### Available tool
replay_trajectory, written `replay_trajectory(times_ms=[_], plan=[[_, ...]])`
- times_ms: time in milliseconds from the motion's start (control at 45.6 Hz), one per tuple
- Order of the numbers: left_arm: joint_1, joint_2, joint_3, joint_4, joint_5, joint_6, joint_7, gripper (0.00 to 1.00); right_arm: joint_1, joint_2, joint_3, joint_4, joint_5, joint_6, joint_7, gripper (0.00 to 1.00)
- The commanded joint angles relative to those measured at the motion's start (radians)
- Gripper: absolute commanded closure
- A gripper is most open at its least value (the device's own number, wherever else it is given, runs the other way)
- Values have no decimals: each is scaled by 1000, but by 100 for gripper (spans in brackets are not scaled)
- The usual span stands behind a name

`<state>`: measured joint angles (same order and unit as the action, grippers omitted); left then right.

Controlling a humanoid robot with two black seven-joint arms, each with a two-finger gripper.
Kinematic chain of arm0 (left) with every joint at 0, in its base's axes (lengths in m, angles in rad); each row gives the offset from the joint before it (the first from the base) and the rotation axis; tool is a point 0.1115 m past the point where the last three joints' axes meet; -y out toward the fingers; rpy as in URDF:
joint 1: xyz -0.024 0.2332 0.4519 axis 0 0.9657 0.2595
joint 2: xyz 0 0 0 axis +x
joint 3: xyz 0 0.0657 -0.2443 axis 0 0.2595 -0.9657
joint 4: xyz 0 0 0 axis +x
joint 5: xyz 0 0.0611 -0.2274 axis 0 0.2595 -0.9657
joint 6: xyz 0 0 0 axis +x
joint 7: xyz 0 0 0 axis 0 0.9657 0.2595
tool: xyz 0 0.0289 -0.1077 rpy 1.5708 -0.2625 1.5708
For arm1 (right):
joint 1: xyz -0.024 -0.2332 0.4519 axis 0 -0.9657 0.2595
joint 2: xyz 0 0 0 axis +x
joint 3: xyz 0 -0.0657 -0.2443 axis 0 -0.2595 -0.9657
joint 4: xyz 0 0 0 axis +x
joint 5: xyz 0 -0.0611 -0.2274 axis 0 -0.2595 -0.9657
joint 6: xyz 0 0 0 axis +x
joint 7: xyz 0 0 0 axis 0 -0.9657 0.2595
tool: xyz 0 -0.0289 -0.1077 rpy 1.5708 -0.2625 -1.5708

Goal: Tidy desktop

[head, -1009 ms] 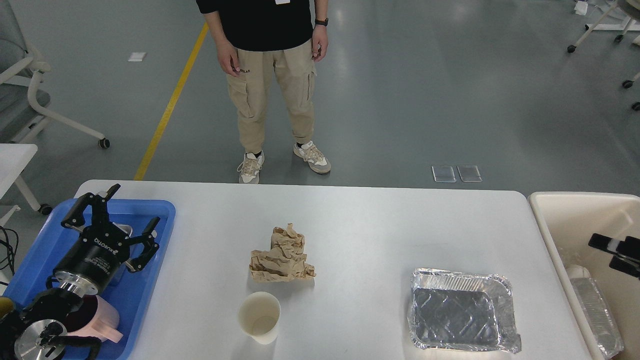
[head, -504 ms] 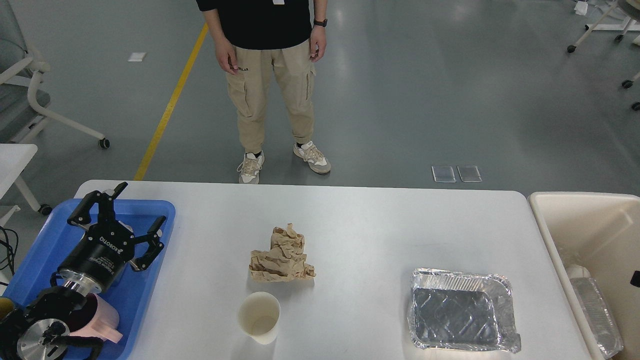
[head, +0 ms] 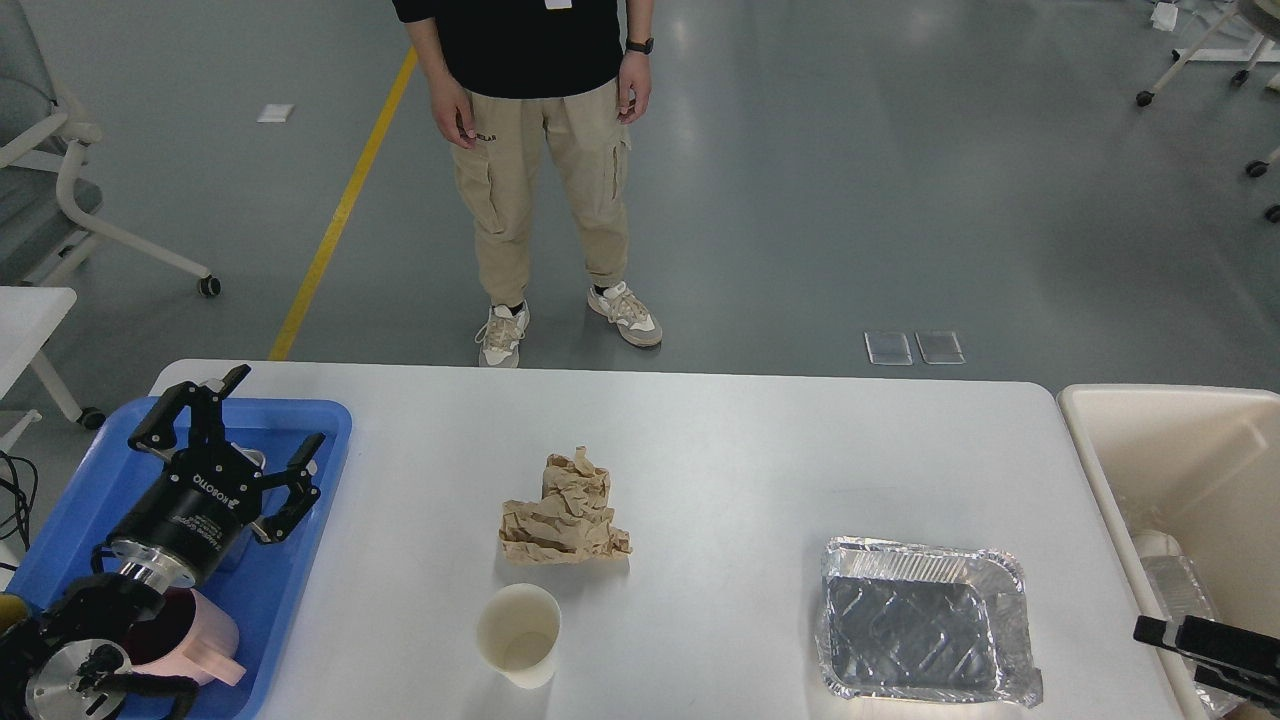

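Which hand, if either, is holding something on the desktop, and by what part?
Neither, as far as shown: the left hand is open over the blue tray, empty. The right hand shows only partly at the edge, so its state cannot be told.

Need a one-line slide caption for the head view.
Open left gripper over blue tray; crumpled paper, cup, foil tray on desktop.

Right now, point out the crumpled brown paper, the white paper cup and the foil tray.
crumpled brown paper [head: 565, 512], head view, middle of the wad.
white paper cup [head: 518, 633], head view, inside.
foil tray [head: 912, 630], head view, floor.
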<state>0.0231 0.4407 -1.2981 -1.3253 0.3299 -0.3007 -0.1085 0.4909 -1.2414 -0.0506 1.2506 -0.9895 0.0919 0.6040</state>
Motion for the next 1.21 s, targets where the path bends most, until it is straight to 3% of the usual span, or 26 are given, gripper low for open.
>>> replay_trajectory(times_ms=[0,592,1184], plan=[[0,6,-3,0,0,0,0,3,-3,75,-23,-80,0,0,-21,0],[1,26,-17,0,14,0,-10,3,-15,388,-32,-309,9,-1,-6,0],[3,29,-17,0,15,-3,-14,3,12,447,-112,-324,-31,-4,5,0]])
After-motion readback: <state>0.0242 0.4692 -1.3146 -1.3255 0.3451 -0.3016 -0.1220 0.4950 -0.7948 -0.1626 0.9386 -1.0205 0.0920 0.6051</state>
